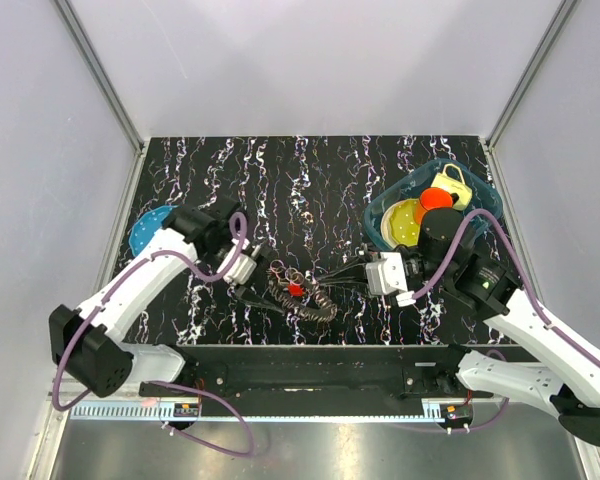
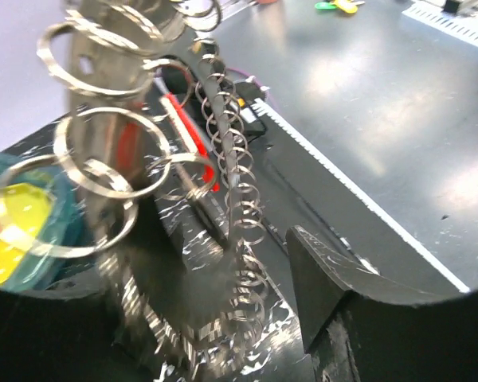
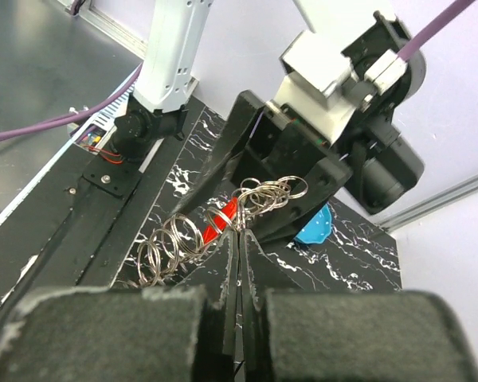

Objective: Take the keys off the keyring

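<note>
Finds keys (image 1: 302, 296) between fingers of right gripper (image 1: 332, 281), pinched narrow; cannot tell for left gripper (image 1: 260, 272). Black marbled table (image 1: 310, 190), pale walls (image 1: 310, 60).

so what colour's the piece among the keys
The piece is bright red, clearest in right wrist view.

Left wrist: keys (image 2: 103, 159) blurred, bunch cut off at top edge — both fingers of left gripper (image 1: 257, 265) in shot. Top view — indiv. keys too small to tell apart.
</note>
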Robot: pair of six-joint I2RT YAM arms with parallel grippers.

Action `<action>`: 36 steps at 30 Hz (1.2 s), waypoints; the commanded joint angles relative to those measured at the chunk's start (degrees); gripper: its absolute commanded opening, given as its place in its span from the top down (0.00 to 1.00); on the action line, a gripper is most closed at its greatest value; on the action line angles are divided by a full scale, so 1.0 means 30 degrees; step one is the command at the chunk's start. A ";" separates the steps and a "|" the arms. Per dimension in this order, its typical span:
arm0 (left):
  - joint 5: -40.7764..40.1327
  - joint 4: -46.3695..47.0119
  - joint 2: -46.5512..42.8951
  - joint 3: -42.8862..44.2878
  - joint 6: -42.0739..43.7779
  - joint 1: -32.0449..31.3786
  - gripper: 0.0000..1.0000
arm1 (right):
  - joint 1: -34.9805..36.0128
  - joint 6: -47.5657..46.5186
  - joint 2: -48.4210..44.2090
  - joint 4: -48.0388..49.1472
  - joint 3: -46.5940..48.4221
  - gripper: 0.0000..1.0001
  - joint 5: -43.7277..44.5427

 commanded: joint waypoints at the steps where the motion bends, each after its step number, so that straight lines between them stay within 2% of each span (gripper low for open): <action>1: 0.4508 -0.3664 -0.1070 0.1171 0.1477 0.1562 0.41 | -0.0100 0.0243 -0.0263 -0.0134 0.1058 1.00 -0.1028; 8: 0.4508 -0.3664 -0.1833 0.2197 0.1653 0.3788 0.36 | -0.0071 0.0213 -0.0438 -0.1285 0.1295 1.00 -0.1585; 10: 0.4508 -0.3664 -0.1862 0.2665 0.1566 0.4492 0.24 | -0.0042 0.0271 -0.0438 -0.1374 0.1325 1.00 -0.1442; 11: 0.4479 -0.3664 -0.1862 0.2899 0.1507 0.4813 0.07 | -0.0070 0.0358 -0.0293 -0.1345 0.1295 1.00 -0.1208; 12: 0.4508 -0.3664 -0.1920 0.3481 0.1477 0.4990 0.01 | -0.0099 0.0388 -0.0234 -0.1374 0.1179 1.00 -0.0626; 22: 0.4449 -0.3664 -0.1308 0.6443 0.0865 0.6544 0.01 | -0.0070 0.0916 -0.0087 -0.0671 0.0211 1.00 0.0874; 28: 0.3751 -0.3664 -0.0196 0.9955 -0.1127 0.6895 0.01 | -0.0100 0.0798 0.0205 -0.0642 0.0475 1.00 0.1459; 29: 0.3572 -0.3664 0.0040 1.1296 -0.1623 0.6925 0.01 | -0.0071 0.0798 0.0235 -0.0613 0.0504 1.00 0.1576; 32: 0.2373 -0.3635 0.0801 1.3644 -0.3559 0.7014 0.01 | -0.0071 0.0886 0.0381 -0.0322 0.0504 1.00 0.1752; 34: 0.0911 -0.2093 0.0746 1.3916 -0.6387 0.7014 0.01 | -0.0070 0.1032 0.0469 -0.0086 0.0475 1.00 0.1811; 35: -0.0024 0.3226 -0.0154 1.3511 -0.9159 0.6956 0.01 | -0.0070 0.1091 0.0528 0.0060 0.0475 1.00 0.1812; 36: -0.5515 0.7688 -0.1033 1.0983 -1.7743 0.6665 0.01 | -0.0099 0.1178 0.0616 0.0148 0.0504 1.00 0.1841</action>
